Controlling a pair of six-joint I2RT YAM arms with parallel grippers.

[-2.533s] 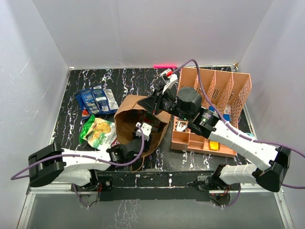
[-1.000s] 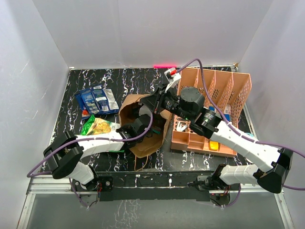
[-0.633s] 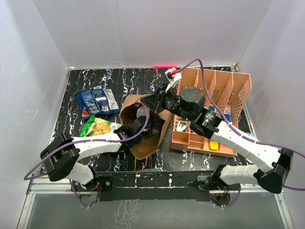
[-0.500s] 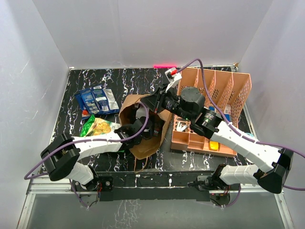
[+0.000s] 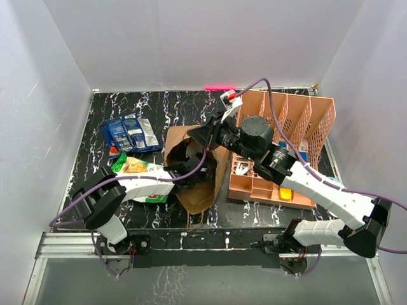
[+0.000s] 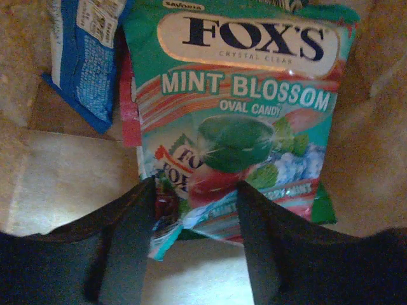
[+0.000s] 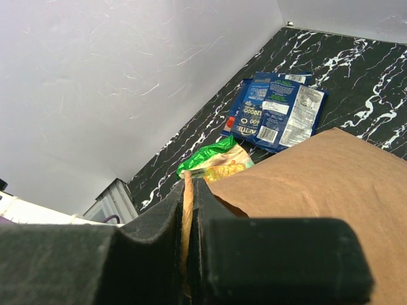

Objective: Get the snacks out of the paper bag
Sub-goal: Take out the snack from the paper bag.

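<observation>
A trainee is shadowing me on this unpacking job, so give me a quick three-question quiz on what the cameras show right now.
1. True or false: the right gripper is pinching a handle of the paper bag.
2. Which packet lies between the fingers of the left gripper? A) the Fox's Mint Blossom packet B) a yellow chocolate bar C) a silver drink pouch
3. Fill in: the blue packets and the green packet, out on the table, lie on the bag's ___ side (robot's own).
Key: 1 true; 2 A; 3 left.
</observation>
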